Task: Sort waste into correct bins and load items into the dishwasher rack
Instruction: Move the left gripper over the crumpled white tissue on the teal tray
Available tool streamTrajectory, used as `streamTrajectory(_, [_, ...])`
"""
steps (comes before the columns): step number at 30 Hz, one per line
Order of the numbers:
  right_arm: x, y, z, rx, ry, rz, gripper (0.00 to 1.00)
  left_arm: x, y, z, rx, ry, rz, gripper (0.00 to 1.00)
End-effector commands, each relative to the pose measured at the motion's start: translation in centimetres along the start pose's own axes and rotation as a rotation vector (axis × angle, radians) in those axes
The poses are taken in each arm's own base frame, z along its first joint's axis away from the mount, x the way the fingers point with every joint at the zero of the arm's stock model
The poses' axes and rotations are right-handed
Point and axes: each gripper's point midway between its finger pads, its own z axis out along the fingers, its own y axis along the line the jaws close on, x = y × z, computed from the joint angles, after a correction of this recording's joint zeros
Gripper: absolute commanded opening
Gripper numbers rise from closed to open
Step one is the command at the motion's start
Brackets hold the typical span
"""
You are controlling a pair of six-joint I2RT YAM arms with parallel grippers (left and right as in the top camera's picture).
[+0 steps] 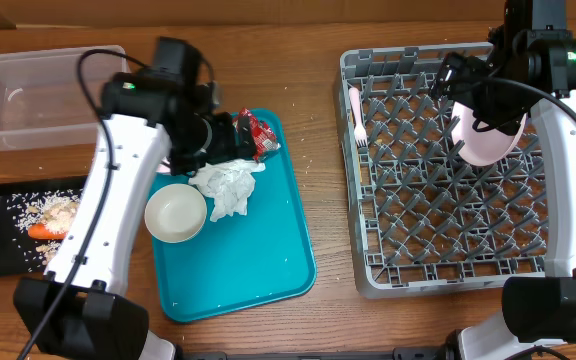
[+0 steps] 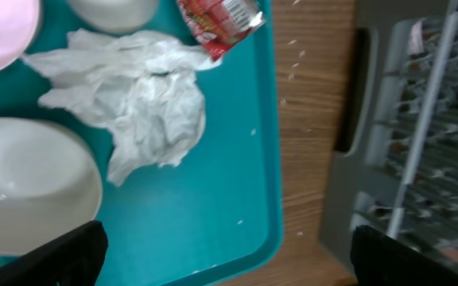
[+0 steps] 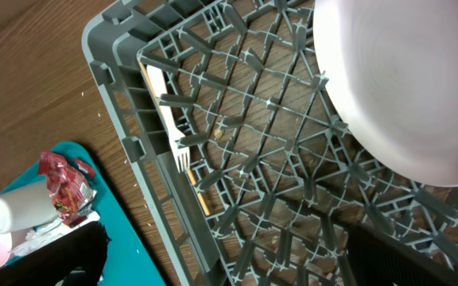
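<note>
Pinching the raised folds of the soft, light napkin (image 1: pixel 230 188), 2 o'clock from the bowl (image 1: pixel 176 212), should suit the wide-open, empty left gripper (image 2: pixel 227 256).

Overhead: fixed high above the table (image 1: pixel 318 60), facing straight down, widest view; left wrist: close, looking down past the left pincer (image 2: pixel 229 266); teal tray (image 2: pixel 213 206) beneath it, rack (image 2: pixel 372 159) wall by one fingertip; right wrist: close over the rack floor beneath the right pincer (image 3: pixel 237 266), tray corner beyond one fingertip; shared by all three: tray, rack wall, red wrapper (image 1: pixel 259 133).
</note>
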Motion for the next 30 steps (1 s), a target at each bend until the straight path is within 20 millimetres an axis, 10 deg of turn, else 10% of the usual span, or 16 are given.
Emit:
streamTrajectory(1, [-0.2, 0.2, -0.4, -0.014, -0.012, 0.005, 1.00, -0.1, 3.9, -1.5, -0.278, -0.090, -0.104, 1.00])
streamTrajectory(7, [-0.2, 0.2, -0.4, -0.014, -0.012, 0.005, 1.00, 0.9, 7.7, -2.8, -0.447, -0.090, -0.226, 1.00])
streamTrajectory(16, [-0.2, 0.2, -0.4, -0.014, -0.012, 0.005, 1.00, 2.1, 4.3, -0.2, -0.276, 0.013, -0.081, 1.00])
streamTrajectory(30, [-0.2, 0.2, -0.4, -0.014, -0.012, 0.005, 1.00, 5.2, 5.9, 5.4, -0.312, 0.112, -0.081, 1.00])
